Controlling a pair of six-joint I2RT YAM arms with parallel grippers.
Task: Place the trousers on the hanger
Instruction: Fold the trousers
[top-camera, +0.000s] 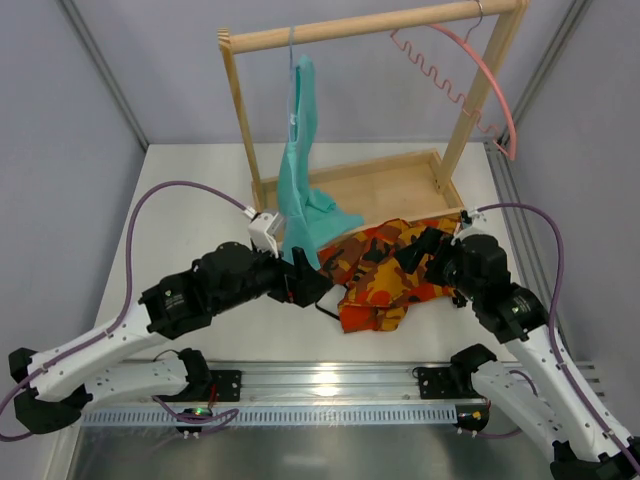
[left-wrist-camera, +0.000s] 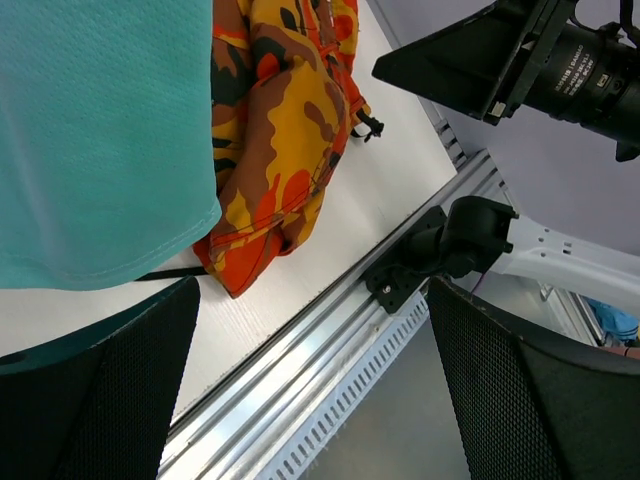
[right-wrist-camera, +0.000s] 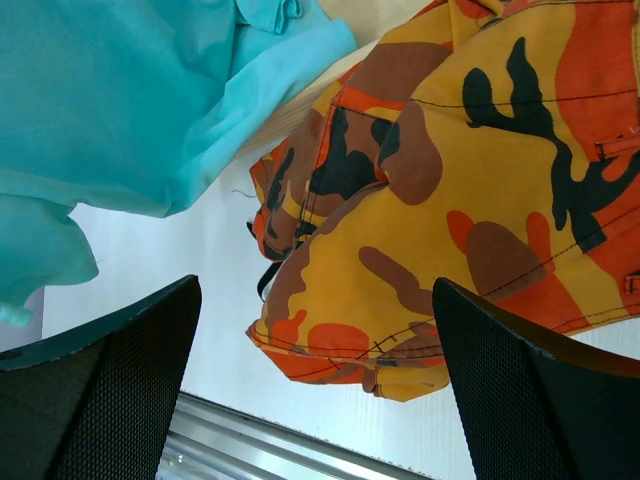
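The camouflage trousers (top-camera: 385, 280) lie crumpled on the white table in front of the wooden rack, also seen in the left wrist view (left-wrist-camera: 280, 130) and the right wrist view (right-wrist-camera: 450, 200). The pink hanger (top-camera: 482, 75) hangs by its hook from the right end of the rack's top bar. My left gripper (top-camera: 312, 288) sits just left of the trousers; its jaws (left-wrist-camera: 315, 390) stand open with nothing between them. My right gripper (top-camera: 422, 256) hovers at the trousers' right side, open (right-wrist-camera: 315, 390), with the cloth's hem just ahead of it.
A teal garment (top-camera: 300, 190) hangs on a thin hanger from the rack's bar (top-camera: 370, 28) and drapes down beside the trousers. The rack's wooden tray base (top-camera: 400, 180) stands behind them. An aluminium rail (top-camera: 320, 385) runs along the near edge.
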